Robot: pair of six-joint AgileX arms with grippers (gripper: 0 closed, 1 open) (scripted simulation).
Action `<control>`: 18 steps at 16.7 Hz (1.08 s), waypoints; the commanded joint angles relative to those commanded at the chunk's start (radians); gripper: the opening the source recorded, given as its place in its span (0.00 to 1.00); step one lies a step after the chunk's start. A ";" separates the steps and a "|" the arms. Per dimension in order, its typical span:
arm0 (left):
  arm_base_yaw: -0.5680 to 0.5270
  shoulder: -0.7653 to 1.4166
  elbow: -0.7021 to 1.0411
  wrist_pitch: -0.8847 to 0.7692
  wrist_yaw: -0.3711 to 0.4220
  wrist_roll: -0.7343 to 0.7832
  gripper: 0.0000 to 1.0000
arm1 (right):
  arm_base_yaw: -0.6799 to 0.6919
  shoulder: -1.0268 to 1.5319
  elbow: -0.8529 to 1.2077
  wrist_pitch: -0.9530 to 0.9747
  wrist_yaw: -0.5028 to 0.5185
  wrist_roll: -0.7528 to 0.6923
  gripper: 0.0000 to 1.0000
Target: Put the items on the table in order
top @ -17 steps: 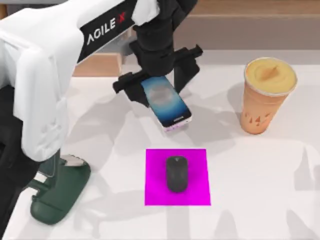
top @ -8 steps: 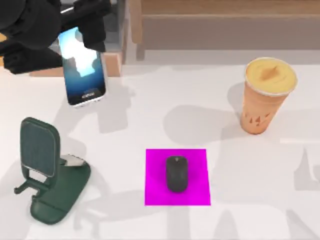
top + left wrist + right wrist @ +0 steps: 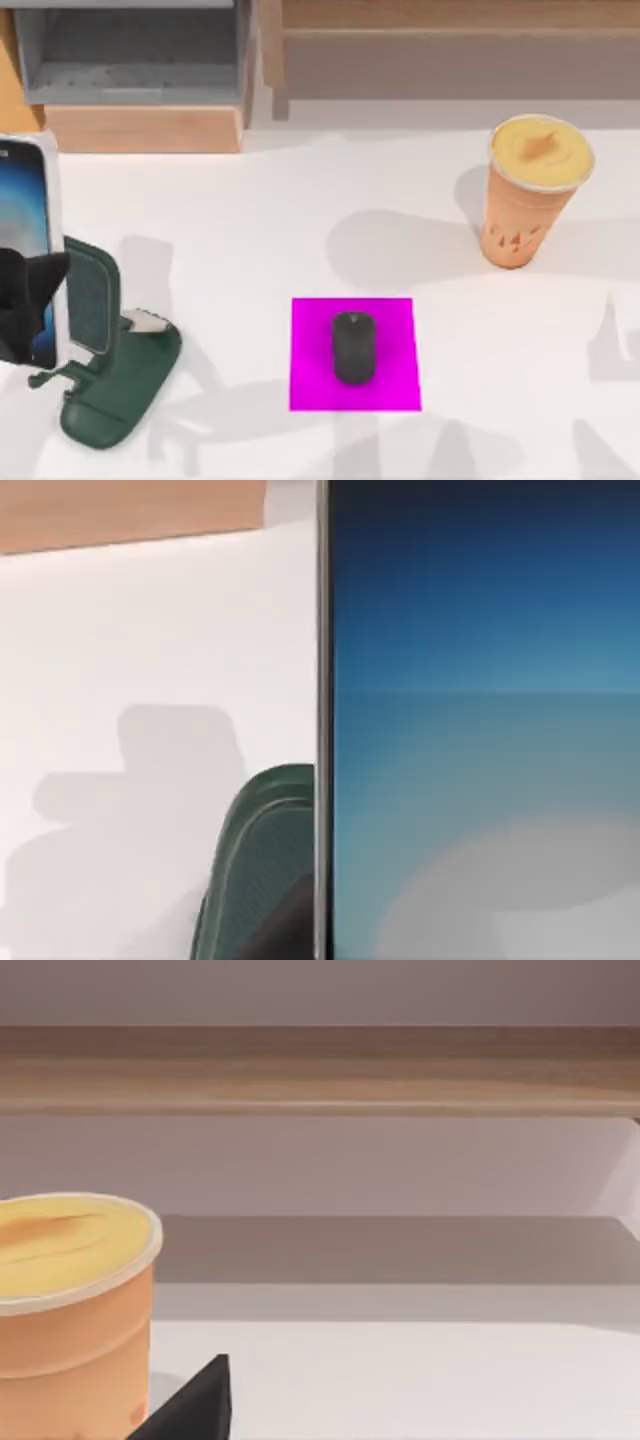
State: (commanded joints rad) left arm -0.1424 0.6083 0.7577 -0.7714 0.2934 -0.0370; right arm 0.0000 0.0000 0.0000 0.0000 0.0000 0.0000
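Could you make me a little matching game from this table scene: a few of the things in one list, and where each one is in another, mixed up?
Things:
1. smartphone
2. mouse
3. cup
4. phone stand

Places:
A. standing upright on the table's right side
B. lying on the magenta pad
C. held by the left gripper at the table's left edge
D. standing on the table at the front left, just beside the held item

Pairs: 1-C, 2-B, 3-A, 4-D
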 joint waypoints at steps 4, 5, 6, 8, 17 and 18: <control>0.076 -0.231 -0.227 0.095 0.035 0.162 0.00 | 0.000 0.000 0.000 0.000 0.000 0.000 1.00; 0.088 -0.262 -0.258 0.109 0.040 0.186 0.00 | 0.000 0.000 0.000 0.000 0.000 0.000 1.00; 0.096 -0.282 -0.279 0.118 0.044 0.203 0.00 | 0.000 0.000 0.000 0.000 0.000 0.000 1.00; 0.100 -0.292 -0.289 0.123 0.046 0.211 0.00 | 0.000 0.000 0.000 0.000 0.000 0.000 1.00; 0.074 -0.303 -0.211 0.188 0.024 0.181 0.00 | 0.000 0.000 0.000 0.000 0.000 0.000 1.00; 0.065 -0.306 -0.183 0.211 0.016 0.170 0.00 | 0.000 0.000 0.000 0.000 0.000 0.000 1.00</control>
State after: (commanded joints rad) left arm -0.0777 0.3019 0.5743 -0.5599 0.3095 0.1327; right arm 0.0000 0.0000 0.0000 0.0000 0.0000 0.0000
